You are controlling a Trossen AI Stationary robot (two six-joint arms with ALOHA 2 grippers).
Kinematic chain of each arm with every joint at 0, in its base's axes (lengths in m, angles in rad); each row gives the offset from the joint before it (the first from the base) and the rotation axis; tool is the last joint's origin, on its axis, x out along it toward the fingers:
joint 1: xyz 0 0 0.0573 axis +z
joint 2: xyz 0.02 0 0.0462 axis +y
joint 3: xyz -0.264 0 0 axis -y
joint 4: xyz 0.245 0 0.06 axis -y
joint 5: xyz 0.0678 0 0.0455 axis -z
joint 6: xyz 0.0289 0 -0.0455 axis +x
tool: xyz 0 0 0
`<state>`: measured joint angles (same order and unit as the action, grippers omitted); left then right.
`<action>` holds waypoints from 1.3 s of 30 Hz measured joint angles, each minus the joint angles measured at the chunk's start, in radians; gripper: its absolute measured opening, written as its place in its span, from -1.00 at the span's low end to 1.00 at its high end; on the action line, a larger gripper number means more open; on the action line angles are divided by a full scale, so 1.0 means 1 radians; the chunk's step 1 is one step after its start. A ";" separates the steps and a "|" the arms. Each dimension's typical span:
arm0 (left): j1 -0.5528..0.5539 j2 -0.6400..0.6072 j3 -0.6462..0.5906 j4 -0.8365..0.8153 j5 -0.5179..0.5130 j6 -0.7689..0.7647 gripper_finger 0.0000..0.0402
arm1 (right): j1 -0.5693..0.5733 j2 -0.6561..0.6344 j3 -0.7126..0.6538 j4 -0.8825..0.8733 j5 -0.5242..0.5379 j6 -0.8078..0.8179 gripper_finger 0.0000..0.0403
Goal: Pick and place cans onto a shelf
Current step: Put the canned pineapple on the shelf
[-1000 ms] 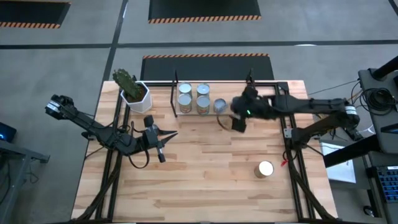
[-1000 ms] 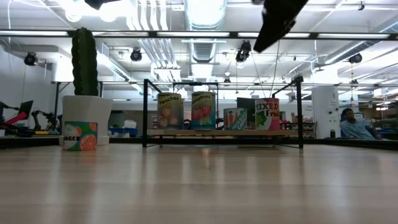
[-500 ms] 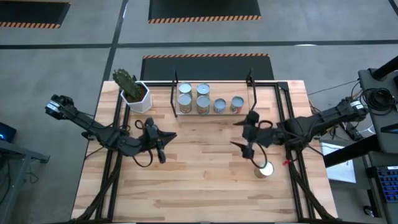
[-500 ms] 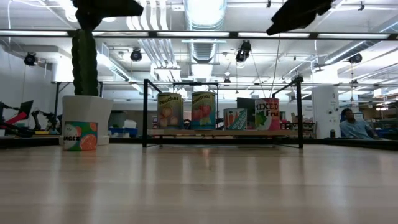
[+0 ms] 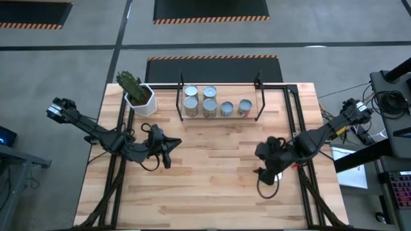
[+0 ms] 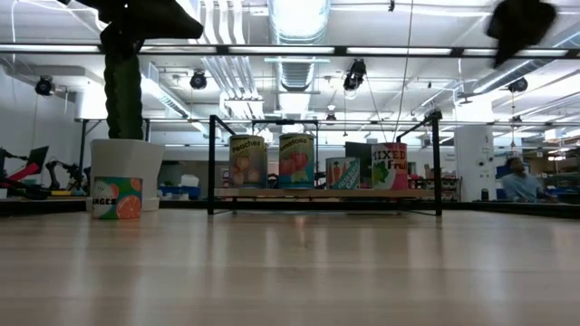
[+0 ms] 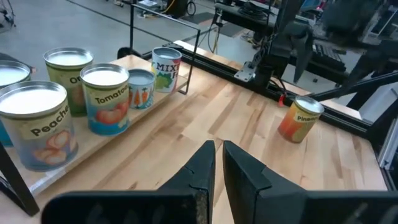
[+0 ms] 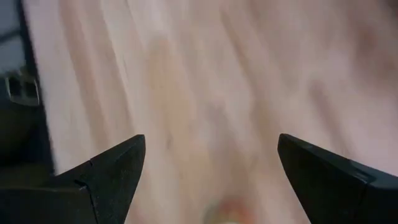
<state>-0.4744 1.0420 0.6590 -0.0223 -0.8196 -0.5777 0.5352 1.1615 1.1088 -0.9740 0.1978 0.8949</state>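
Several cans stand upright on the light-wood shelf at the table's far side; they also show on the shelf in the left wrist view. One orange-labelled can stands alone on the table near the right edge. My right gripper hangs open above it, touching nothing, and covers it in the high view. The right wrist view is blurred, with my right gripper spread wide over the wood. My left gripper is shut and empty at the table's left middle. It points toward the table's right side.
A white pot with a cactus stands at the far left corner beside the shelf. An orange-labelled can shows in front of it in the low view. Black frame rails run along the table's right side. Bare wood lies between the arms.
My right gripper has swung from the shelf's right end toward the table's near right and has sunk over the lone can. It has turned on the way and stayed open. A can stands where it was on the shelf. My left gripper has rolled in place.
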 joint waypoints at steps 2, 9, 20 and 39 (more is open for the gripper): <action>0.000 0.000 0.000 0.005 0.000 0.010 -0.93 | 0.014 0.056 0.045 -0.138 -0.082 0.122 0.75; 0.000 0.000 0.000 0.014 0.000 0.056 -0.93 | 0.077 0.180 0.110 -0.435 -0.240 0.354 0.76; 0.000 0.000 0.000 0.013 0.000 0.098 -0.93 | 0.078 0.183 0.048 -0.325 -0.250 0.397 0.76; 0.000 0.000 0.000 0.007 0.000 0.116 -0.93 | 0.080 0.168 -0.035 -0.249 -0.251 0.414 0.76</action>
<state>-0.4744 1.0420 0.6590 -0.0154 -0.8196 -0.4614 0.6151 1.3290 1.0737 -1.2235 -0.0528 1.3090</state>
